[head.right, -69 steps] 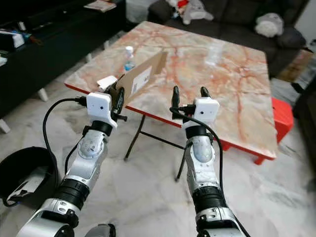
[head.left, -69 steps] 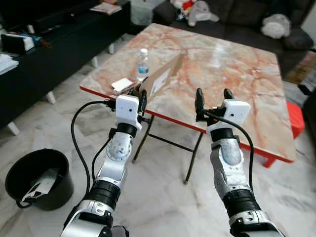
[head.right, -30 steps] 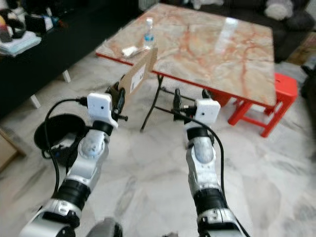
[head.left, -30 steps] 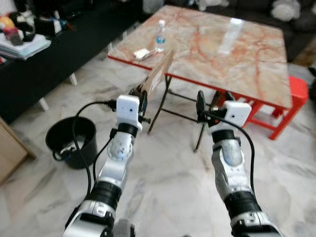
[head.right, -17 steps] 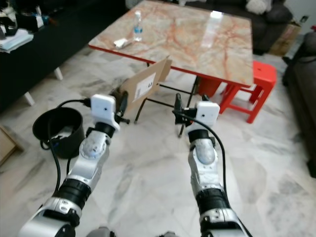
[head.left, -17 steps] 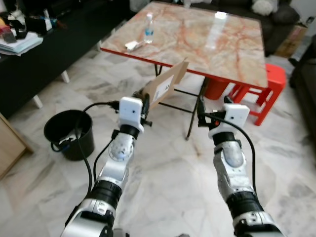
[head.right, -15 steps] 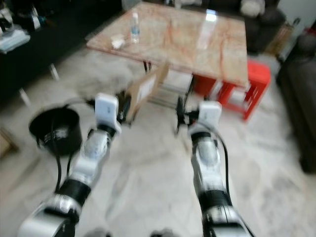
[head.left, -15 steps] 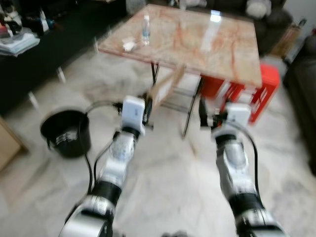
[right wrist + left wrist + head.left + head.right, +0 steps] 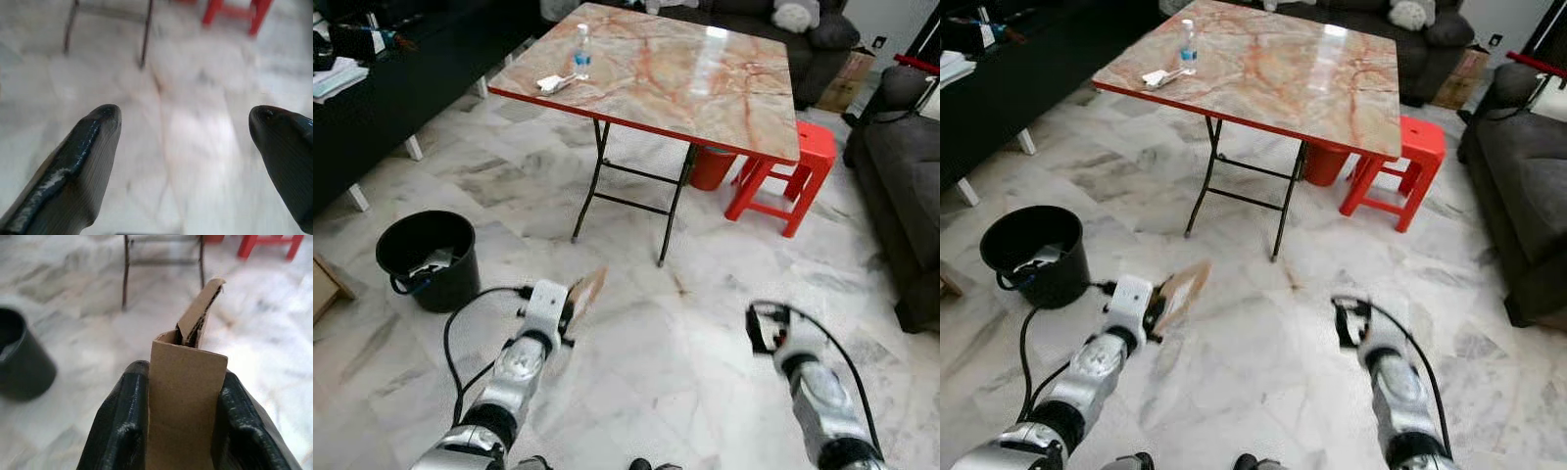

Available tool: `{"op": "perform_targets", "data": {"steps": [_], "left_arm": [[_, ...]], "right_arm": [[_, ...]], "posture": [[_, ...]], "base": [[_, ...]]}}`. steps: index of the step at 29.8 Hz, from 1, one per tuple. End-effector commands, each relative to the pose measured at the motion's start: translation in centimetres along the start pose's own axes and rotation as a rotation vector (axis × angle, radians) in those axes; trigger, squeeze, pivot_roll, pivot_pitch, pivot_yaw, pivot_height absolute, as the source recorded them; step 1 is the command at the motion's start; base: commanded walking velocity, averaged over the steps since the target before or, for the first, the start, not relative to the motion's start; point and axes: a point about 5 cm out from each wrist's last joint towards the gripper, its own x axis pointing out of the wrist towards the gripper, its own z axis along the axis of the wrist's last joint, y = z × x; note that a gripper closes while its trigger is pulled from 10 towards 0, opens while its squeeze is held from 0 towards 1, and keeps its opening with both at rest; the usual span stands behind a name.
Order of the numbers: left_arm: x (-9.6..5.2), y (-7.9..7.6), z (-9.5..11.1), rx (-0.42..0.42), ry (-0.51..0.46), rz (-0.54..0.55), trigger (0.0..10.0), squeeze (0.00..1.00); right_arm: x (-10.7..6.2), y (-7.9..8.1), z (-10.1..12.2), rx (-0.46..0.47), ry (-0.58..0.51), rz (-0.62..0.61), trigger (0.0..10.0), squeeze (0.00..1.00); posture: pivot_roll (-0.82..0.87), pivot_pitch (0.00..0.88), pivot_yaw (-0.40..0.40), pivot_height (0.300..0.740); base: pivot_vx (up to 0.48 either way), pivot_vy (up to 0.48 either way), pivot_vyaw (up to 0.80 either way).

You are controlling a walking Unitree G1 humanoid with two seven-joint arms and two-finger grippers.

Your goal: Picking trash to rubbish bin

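My left gripper (image 9: pixel 570 311) is low over the marble floor, shut on a flat piece of brown cardboard (image 9: pixel 587 291). In the left wrist view the cardboard (image 9: pixel 188 396) stands clamped between the two black fingers (image 9: pixel 122 421). The black rubbish bin (image 9: pixel 426 259) stands on the floor to my left, beyond the left gripper, with some white trash inside; the bin (image 9: pixel 19 357) also appears at the edge of the left wrist view. My right gripper (image 9: pixel 759 328) is low on the right, open and holding nothing, its fingers (image 9: pixel 83 161) spread wide over bare floor.
A marble-topped folding table (image 9: pixel 656 69) with red edges stands ahead, bearing a water bottle (image 9: pixel 581 47) and a white scrap (image 9: pixel 551 83). A red stool (image 9: pixel 793 157) sits at its right, a dark sofa (image 9: pixel 901 196) further right, and a black cabinet (image 9: pixel 372 108) on the left.
The camera has drawn back from the table, so more floor and the bin show. Both arms have dropped low. The left gripper still grips the cardboard.
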Motion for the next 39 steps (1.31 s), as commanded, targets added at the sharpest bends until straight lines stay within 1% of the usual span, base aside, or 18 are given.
{"op": "perform_targets", "data": {"steps": [1,2,3,4,5,6,7,9,11,12,17,22,30,33,37,39], "left_arm": [[-0.8,-0.2,-2.5,0.014,0.112,-0.002,10.0,0.00],[-1.4,-0.1,-3.8,0.007,0.167,0.007,10.0,0.00],[-1.7,0.0,-4.3,0.006,0.188,0.016,10.0,0.00],[-1.7,0.0,-4.3,0.006,0.188,0.016,10.0,0.00],[-2.5,0.3,-6.0,-0.014,0.258,0.048,10.0,0.00],[-2.5,0.3,-6.0,-0.014,0.258,0.048,10.0,0.00],[-3.5,0.6,-7.5,-0.022,0.331,0.071,10.0,0.00],[-4.5,0.6,-9.0,-0.029,0.392,0.077,10.0,0.00],[-4.8,0.5,-9.5,-0.032,0.415,0.076,10.0,0.00],[-5.3,0.2,-10.2,-0.030,0.446,0.065,10.0,0.00],[-5.8,0.0,-10.8,-0.014,0.469,0.051,10.0,0.00],[-6.0,0.1,-11.0,-0.022,0.482,0.057,10.0,0.00],[-6.1,0.0,-11.2,-0.011,0.496,0.054,10.0,0.00],[-6.1,-0.1,-11.2,0.002,0.498,0.048,10.0,0.00],[-6.2,-0.2,-11.4,0.002,0.509,0.049,10.0,0.00],[-6.2,-0.2,-11.4,-0.001,0.510,0.050,10.0,0.00]], "right_arm": [[-0.7,-1.1,-1.7,0.004,0.081,-0.043,10.0,0.00],[-1.2,-1.2,-3.1,0.019,0.130,-0.048,10.0,0.00],[-1.4,-1.2,-3.7,0.030,0.149,-0.049,10.0,0.00],[-1.4,-1.2,-3.7,0.030,0.149,-0.049,10.0,0.00],[-2.1,-1.2,-5.3,0.031,0.210,-0.056,10.0,0.00],[-2.1,-1.2,-5.3,0.031,0.210,-0.056,10.0,0.00],[-2.8,-1.1,-6.7,0.050,0.259,-0.054,10.0,0.00],[-3.5,-0.8,-7.9,0.071,0.299,-0.051,10.0,0.00],[-3.8,-0.8,-8.5,0.083,0.319,-0.056,10.0,0.00],[-4.2,-0.8,-9.1,0.099,0.336,-0.072,10.0,0.00],[-4.6,-0.7,-9.7,0.114,0.356,-0.083,10.0,0.00],[-4.7,-0.7,-9.9,0.134,0.362,-0.098,10.0,0.00],[-4.5,-0.4,-9.6,0.112,0.344,-0.079,10.0,0.00],[-4.5,-0.3,-9.7,0.075,0.354,-0.079,10.0,0.00],[-4.6,-0.1,-9.9,0.076,0.361,-0.072,10.0,0.00],[-4.6,0.0,-10.0,0.095,0.363,-0.076,10.0,0.00]], "posture": [[0.05,0.120,-0.153,0.740],[0.05,0.120,-0.153,0.740],[0.05,0.113,-0.153,0.740],[0.05,0.113,-0.153,0.740],[0.05,0.112,-0.153,0.740],[0.05,0.112,-0.153,0.740],[0.05,0.106,-0.154,0.740],[0.05,0.106,-0.154,0.740],[0.05,0.102,-0.154,0.740],[0.05,0.102,-0.154,0.740],[0.05,0.094,-0.150,0.740],[0.05,0.089,-0.150,0.740],[0.05,0.112,-0.154,0.740],[0.05,0.115,-0.153,0.740],[0.05,0.119,-0.151,0.740],[0.05,0.119,-0.151,0.740]], "base": [[0.000,0.000,0.00],[0.000,0.000,0.00],[0.000,0.000,0.00],[0.000,0.000,0.00],[0.000,0.000,0.00],[0.000,0.000,0.00],[0.000,0.000,0.00],[0.000,0.000,0.00],[0.000,0.000,0.00],[0.000,0.000,0.00],[0.000,0.000,0.00],[0.000,0.000,0.00],[0.000,0.000,0.00],[0.000,0.000,0.69],[0.000,0.000,0.79],[0.000,0.000,0.79]]}}
